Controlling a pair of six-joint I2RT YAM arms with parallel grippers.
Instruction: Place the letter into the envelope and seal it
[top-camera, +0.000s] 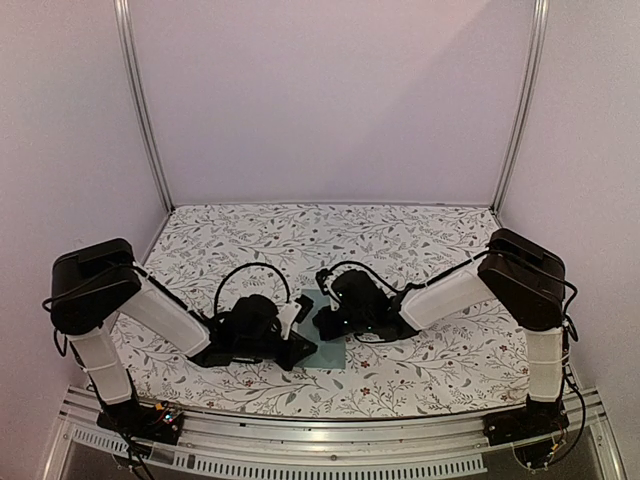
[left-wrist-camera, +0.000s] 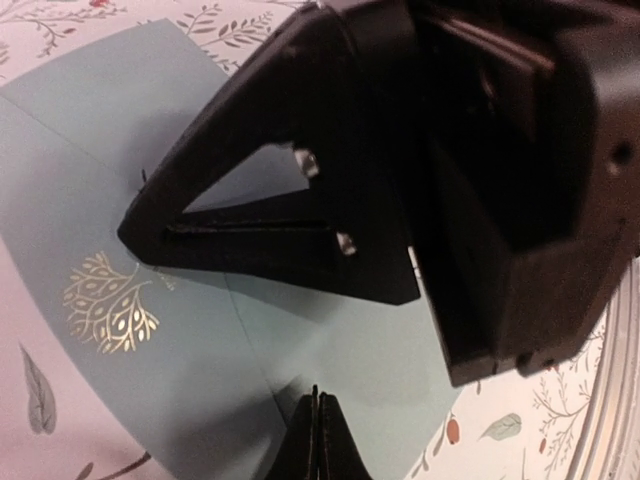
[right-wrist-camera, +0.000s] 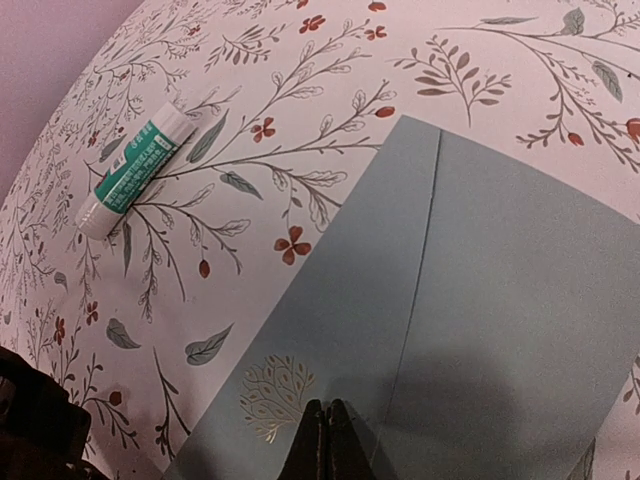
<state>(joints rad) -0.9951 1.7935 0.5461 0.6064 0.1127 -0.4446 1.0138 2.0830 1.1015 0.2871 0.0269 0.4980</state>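
- My left gripper has its two fingers pressed flat together, with nothing between them.
- My right gripper is likewise squeezed shut on nothing; only a thin dark seam shows between its fingertips.
- From above, both my hands meet low over the teal envelope, which lies flat on the floral tablecloth at the middle of the near half of the table.
- Seen from above, my left hand comes at the envelope from its 9 o'clock side and my right hand from about 2 o'clock, and the two black heads are just beside each other.
- In my left wrist view my closed tips sit over the envelope's near part. A gold tree emblem is printed on the paper at about 10 o'clock from them.
- In that same view my right hand's closed black fingers reach across the envelope at 12 o'clock from my tips, pointing towards 9 o'clock.
- In my right wrist view the emblem lies just beside my tips at 9 o'clock. A straight fold line runs up the envelope from near them towards 12 o'clock.
- I cannot tell whether either pair of tips actually presses on the paper or hangs just above it.
- A white-and-teal glue stick lies on the cloth apart from the envelope, at 10 o'clock in my right wrist view.
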